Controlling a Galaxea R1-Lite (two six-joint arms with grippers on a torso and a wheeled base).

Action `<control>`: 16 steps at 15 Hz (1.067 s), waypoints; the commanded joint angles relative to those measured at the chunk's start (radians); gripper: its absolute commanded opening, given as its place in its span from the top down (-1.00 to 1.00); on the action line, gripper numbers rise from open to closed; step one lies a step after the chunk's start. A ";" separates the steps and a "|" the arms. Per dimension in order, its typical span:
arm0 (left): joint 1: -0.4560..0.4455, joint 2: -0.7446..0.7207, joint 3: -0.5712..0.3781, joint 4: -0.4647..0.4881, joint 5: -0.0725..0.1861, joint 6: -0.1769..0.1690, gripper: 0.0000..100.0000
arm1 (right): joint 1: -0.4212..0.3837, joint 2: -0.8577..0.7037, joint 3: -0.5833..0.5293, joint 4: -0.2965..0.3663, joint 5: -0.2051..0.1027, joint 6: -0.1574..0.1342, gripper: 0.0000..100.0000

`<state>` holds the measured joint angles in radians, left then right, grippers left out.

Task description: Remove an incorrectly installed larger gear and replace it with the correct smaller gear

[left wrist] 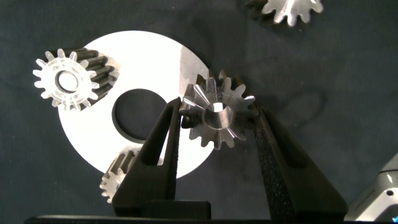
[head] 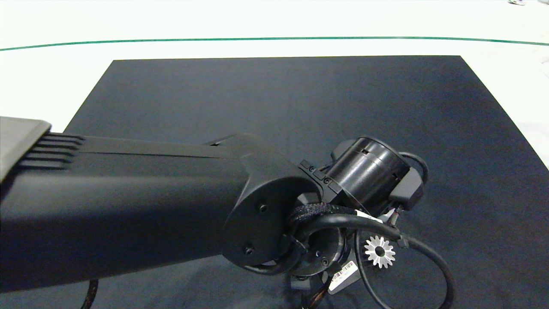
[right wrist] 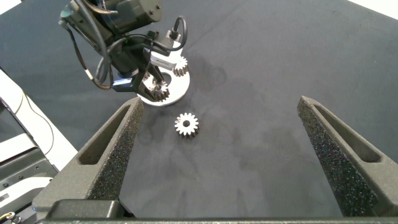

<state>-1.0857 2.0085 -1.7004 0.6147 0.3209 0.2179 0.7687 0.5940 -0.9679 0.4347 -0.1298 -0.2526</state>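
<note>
Head view: left arm over dark counter, one gear lying loose beside it
Left wrist: left gripper jaws clamped on gear at white disc edge; which gear, unclear
Right wrist: right gripper jaws wide, idle; swap judged unfinished

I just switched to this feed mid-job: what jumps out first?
The left gripper grips a silver gear at the edge of the white ring plate, where two more gears sit. A loose gear lies on the black mat beside the left arm. The right gripper hovers open, apart.
</note>
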 commanded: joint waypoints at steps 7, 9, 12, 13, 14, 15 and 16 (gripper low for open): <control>0.020 0.026 0.008 0.007 0.098 -0.005 0.38 | 0.000 0.001 0.001 0.003 0.006 -0.002 -1.00; 0.017 0.007 0.033 0.005 0.099 -0.009 0.38 | 0.000 0.001 0.001 0.003 0.006 -0.002 -1.00; 0.009 -0.017 0.053 0.005 0.098 -0.011 0.38 | 0.000 0.001 0.001 0.003 0.006 -0.002 -1.00; 0.007 -0.017 0.053 0.005 0.098 -0.012 0.38 | 0.001 0.000 0.001 0.003 0.006 -0.002 -1.00; 0.006 -0.016 0.053 0.004 0.098 -0.012 0.38 | 0.001 0.000 0.001 0.003 0.006 -0.002 -1.00; 0.004 -0.014 0.051 0.004 0.098 -0.012 0.38 | 0.001 0.000 0.001 0.003 0.006 -0.002 -1.00; -0.003 -0.008 0.051 0.004 0.098 -0.014 0.38 | 0.001 0.000 0.001 0.003 0.006 -0.002 -1.00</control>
<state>-1.0832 1.9998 -1.6491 0.6162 0.4166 0.2023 0.7683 0.5940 -0.9664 0.4349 -0.1234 -0.2530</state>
